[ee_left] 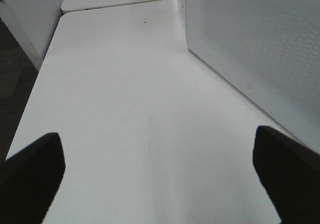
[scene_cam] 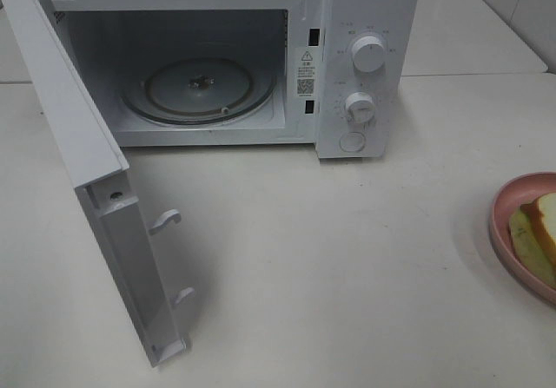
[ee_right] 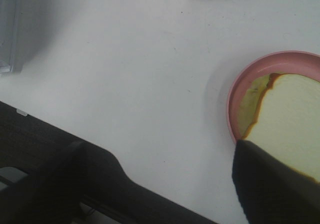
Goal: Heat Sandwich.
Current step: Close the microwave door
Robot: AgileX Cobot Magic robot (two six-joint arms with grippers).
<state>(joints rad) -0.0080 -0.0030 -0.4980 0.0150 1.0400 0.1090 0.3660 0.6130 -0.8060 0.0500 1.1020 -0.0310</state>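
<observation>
2 grippers show only in their own wrist views, and neither appears in the high view. The left gripper [ee_left: 159, 176] hangs over bare desk [ee_left: 125, 108] with its dark fingers [ee_left: 32, 176] spread wide and nothing between them; the perforated outer face of the open microwave door [ee_left: 260, 48] stands just beside it. The right gripper [ee_right: 165, 184] is also spread, empty, with 1 dark finger [ee_right: 277, 186] over the near part of the sandwich [ee_right: 290, 119].

Nearest in the high view is the free edge of the door [scene_cam: 104, 214], swung fully out to the left and carrying 2 latch hooks [scene_cam: 165, 221]. At the right edge of the desk [scene_cam: 330, 266], well apart from the oven, lies the pink plate [scene_cam: 512, 223] (cut off by the frame), and on it the sandwich [scene_cam: 543, 227], pale bread above a yellow-green filling that shows at its left side.

Farther back stands the white microwave [scene_cam: 365, 6], its cavity open and the glass turntable [scene_cam: 200, 88] bare. Its control panel on the right holds 2 round knobs [scene_cam: 368, 55], 1 above the other, with a round button [scene_cam: 352, 141] below them.
</observation>
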